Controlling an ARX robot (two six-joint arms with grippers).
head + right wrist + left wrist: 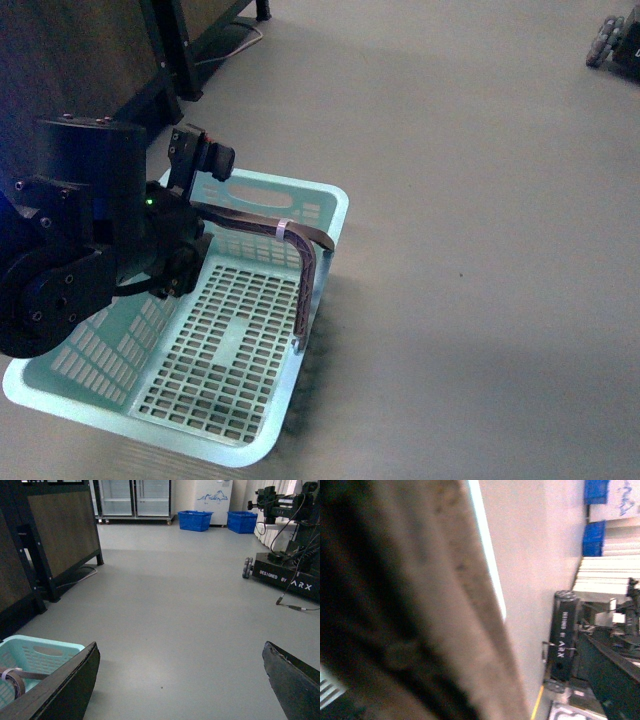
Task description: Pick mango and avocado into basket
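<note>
Right end effector [180, 652] gapes wide above smooth grey floor [175, 580].

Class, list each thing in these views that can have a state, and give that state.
Basket: upright on the floor, nothing visible inside.
Basket handle: swung across the opening, far end hidden by the left arm.
Left arm: over the basket; its jaws hidden.
Right gripper: open, nothing between the jaws.
Blue crates: upright on the floor, contents not visible.

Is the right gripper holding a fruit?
No, the right gripper is open, with only bare grey floor between its fingers.
</note>
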